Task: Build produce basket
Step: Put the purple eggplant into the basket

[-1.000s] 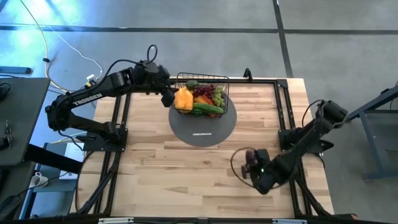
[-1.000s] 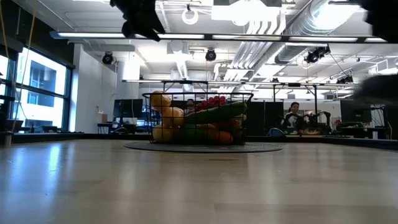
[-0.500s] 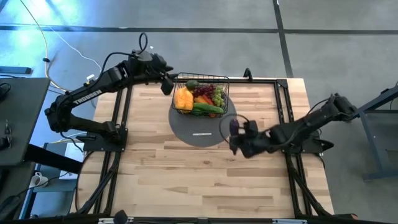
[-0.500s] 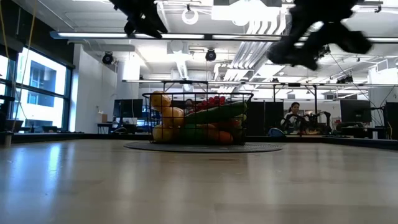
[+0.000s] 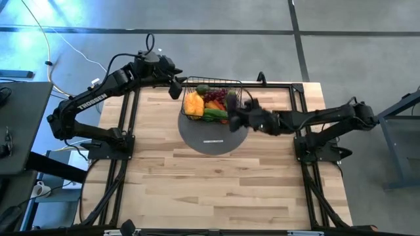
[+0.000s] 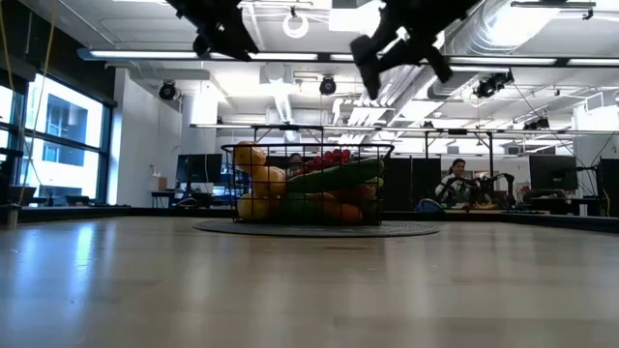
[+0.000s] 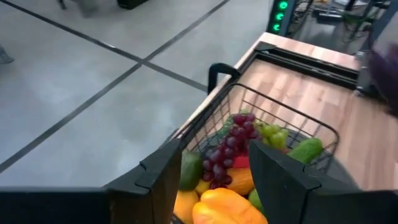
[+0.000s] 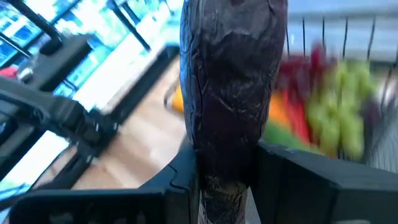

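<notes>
High view: my right gripper (image 5: pixel 231 122) has swung from the near right of the table, across, and now sits at the right edge of the basket (image 5: pixel 192 82), over the grey mat (image 5: pixel 214 141). A second ago it was well apart from the basket. My left gripper (image 5: pixel 176 92) has backed off from the yellow fruit (image 5: pixel 193 103) to just beside the basket's far-left corner; fingers parted, holding nothing.

Low view: right gripper (image 6: pixel 370 53) hangs high above the basket's (image 6: pixel 308 186) right side, not in it yet. Half a second ago it was further right. Left gripper (image 6: pixel 206 40) high over the left side. Basket hasn't moved; produce piled to the rim, a cucumber (image 6: pixel 334 175) across the top.

Left wrist view: fingers (image 7: pixel 163 177) apart, empty. Basket (image 7: pixel 283 113) right ahead, red grapes (image 7: pixel 231 144), green grapes (image 7: pixel 272 131), yellow fruit (image 7: pixel 224 208) inside.

Right wrist view: fingers (image 8: pixel 188 169) clamped on a dark purple eggplant (image 8: pixel 234 87), upright between them. Blurred grapes (image 8: pixel 336 106) and basket wire behind it.

Meaning: the eggplant is carried over and basically at the drop point. My read: what's left is lowering it into the right side and letting go. Basket's already full, so it could roll off the heap.
</notes>
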You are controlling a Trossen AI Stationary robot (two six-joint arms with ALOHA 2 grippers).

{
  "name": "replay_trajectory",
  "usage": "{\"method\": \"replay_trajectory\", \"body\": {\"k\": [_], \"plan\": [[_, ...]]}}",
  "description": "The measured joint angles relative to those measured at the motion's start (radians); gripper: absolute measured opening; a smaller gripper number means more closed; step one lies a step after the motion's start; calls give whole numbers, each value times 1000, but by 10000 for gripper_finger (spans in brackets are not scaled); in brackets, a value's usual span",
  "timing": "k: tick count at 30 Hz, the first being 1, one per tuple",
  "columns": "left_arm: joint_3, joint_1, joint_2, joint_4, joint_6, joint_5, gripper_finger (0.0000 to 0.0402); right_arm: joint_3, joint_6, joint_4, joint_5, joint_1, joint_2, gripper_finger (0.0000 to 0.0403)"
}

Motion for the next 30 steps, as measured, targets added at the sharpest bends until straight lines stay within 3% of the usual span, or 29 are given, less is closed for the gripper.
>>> {"method": "replay_trajectory", "body": {"k": [6, 15, 20, 30], "plan": [[0, 0, 0, 0, 0, 23, 174, 0, -317, 187, -38, -130, 0, 77], [0, -1, 0, -7, -82, 25, 174, 0, -672, 240, -235, -292, 24, 78], [0, -17, 0, -13, -164, 30, 174, 0, -771, 227, -392, -349, 69, 78], [0, -103, 0, -13, -234, 43, 174, 1, -846, 149, -503, -408, 143, 80]]}}
